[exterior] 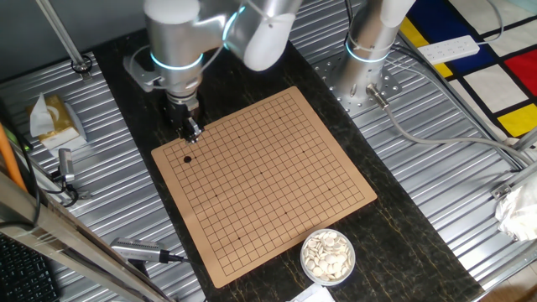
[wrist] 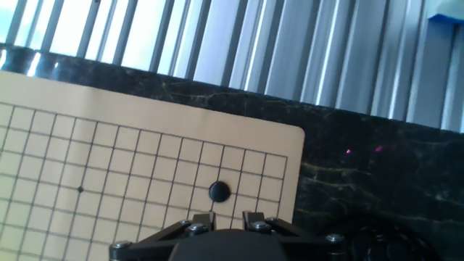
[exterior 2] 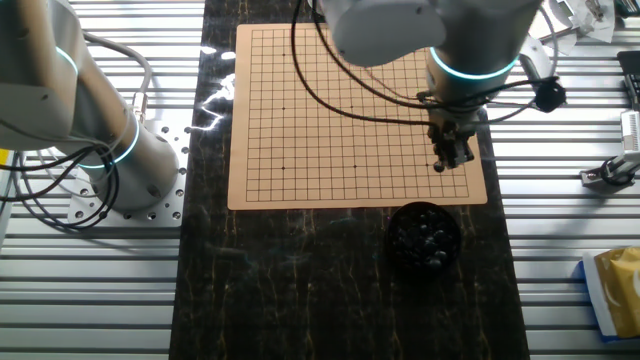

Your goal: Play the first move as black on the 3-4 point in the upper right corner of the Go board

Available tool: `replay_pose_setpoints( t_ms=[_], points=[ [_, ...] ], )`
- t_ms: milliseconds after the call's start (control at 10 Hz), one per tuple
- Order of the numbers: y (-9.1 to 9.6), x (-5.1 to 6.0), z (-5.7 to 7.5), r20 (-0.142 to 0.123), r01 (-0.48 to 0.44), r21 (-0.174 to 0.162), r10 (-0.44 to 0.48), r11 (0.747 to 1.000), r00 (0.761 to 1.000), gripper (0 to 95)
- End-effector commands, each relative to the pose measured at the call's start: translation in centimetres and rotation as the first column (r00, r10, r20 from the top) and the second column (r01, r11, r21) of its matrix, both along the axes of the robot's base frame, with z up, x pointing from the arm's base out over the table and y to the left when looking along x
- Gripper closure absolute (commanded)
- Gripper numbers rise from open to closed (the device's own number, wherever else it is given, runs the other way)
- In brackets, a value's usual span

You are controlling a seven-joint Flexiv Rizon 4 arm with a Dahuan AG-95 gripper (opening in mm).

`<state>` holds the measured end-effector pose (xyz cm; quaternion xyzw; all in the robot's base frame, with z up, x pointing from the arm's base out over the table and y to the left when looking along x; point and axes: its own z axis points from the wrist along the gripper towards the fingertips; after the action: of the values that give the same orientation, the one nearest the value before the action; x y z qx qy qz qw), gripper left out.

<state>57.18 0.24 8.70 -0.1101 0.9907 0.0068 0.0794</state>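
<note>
Only the black stone occupies the board's corner.

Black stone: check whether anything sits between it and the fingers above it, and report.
Nothing visible does. The black stone lies alone on the board near its corner, apart from the gripper just above. In the hand view only bare grid separates the stone from the fingers. No other stones are on the board.

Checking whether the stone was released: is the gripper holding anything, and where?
Nothing is held. The black stone lies on the board, apart from the gripper.

stone on board — near corner
</note>
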Motion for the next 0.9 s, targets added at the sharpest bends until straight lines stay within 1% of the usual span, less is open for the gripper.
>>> replay_pose_setpoints(
  t_ms=[100, 200, 400, 600, 900],
  points=[
    [0.11, 0.06, 0.27, 0.015, 0.003, 0.004, -0.003, 1.0, 1.0, 76.0],
    [0.15, 0.08, 0.28, 0.028, -0.002, 0.005, 0.002, 1.0, 1.0, 76.0],
    [-0.07, -0.18, 0.46, 0.028, -0.025, 0.009, 0.024, 1.0, 0.999, 76.0],
    [-0.11, -0.21, 0.51, 0.024, -0.025, 0.021, 0.025, 0.999, 0.999, 76.0],
    [-0.09, -0.19, 0.52, 0.021, -0.029, 0.018, 0.029, 0.999, 0.999, 76.0]
  ],
)
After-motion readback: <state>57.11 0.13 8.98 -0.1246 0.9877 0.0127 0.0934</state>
